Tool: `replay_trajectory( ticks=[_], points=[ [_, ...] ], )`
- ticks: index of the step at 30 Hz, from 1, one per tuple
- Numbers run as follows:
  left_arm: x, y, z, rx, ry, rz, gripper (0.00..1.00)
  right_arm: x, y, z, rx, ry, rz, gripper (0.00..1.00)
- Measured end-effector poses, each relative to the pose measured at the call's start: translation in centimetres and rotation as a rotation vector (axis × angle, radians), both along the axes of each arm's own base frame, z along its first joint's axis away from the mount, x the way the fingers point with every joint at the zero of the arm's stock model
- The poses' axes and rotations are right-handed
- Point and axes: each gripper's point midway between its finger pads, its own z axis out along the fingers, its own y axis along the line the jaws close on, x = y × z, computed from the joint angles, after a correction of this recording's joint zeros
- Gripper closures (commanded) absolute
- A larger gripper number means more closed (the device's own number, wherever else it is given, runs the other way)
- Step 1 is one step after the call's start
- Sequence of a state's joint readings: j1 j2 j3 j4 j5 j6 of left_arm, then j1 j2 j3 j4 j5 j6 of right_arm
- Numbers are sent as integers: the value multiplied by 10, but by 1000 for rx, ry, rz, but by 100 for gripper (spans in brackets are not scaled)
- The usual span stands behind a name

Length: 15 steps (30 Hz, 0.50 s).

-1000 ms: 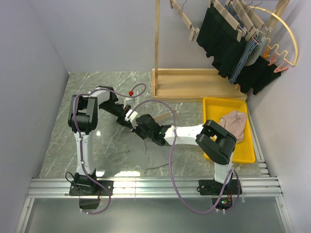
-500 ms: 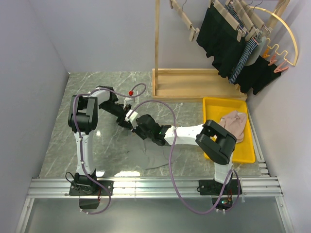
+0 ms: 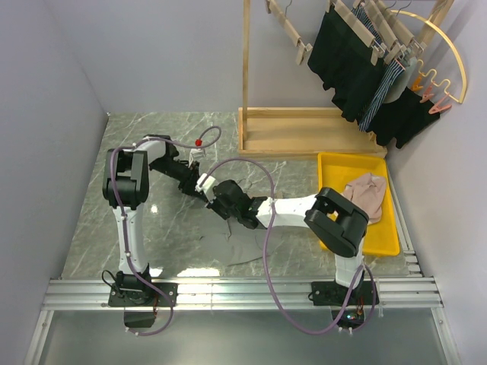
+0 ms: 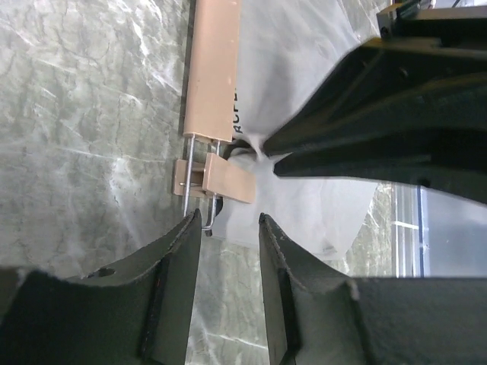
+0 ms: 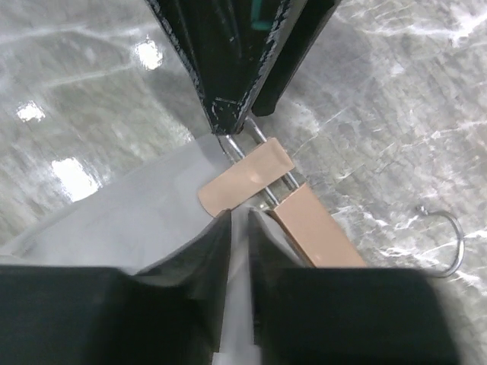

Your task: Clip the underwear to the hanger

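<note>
At the middle of the grey marble desk [image 3: 160, 228], the right gripper [image 5: 240, 220] has its jaws pinched on the light grey fabric underwear [image 3: 242, 247] beside the pale wooden bar hanger [image 4: 213, 68], at whose end clip [image 4: 221, 180] the left gripper [image 4: 228, 224] sits, jaws slightly parted.

Robot lab test cell, not home or shop. Plain pale walls [image 3: 53, 84] close in table [image 3: 91, 220] at 9, 12 and 3 o'clock. Marble-look top. Aluminium rail [image 3: 243, 293] at 6 o'clock, with left arm [image 3: 125, 179] and right arm [image 3: 335, 220] bolted on it, purple cables [image 3: 236, 160] hanging loose. Staged props: wooden rack [image 3: 304, 133] with hung black garments [image 3: 335, 53] at 1 o'clock, yellow tray [image 3: 380, 242] at 3 o'clock.
</note>
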State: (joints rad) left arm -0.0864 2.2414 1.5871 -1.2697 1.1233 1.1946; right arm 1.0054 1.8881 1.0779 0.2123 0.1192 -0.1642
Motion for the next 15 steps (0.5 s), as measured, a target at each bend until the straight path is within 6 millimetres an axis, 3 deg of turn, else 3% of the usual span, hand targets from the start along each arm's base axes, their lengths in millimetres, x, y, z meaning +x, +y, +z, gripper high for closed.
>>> replay_trajectory(
  ticks=[3,9,11,15],
  points=[
    [0,1,-2,5,8,9,57,-2,-1,-4,-13,10,3,52],
    [9,10,0,30,0,64,54,-7,-7,-5,-36,62,-5,40],
    [18,15,9,44,-41,95,52,-9,-9,6,-32,92,-8,39],
    [36,18,38,71,-165,156,51,2,-21,58,61,132,-39,33]
  ],
)
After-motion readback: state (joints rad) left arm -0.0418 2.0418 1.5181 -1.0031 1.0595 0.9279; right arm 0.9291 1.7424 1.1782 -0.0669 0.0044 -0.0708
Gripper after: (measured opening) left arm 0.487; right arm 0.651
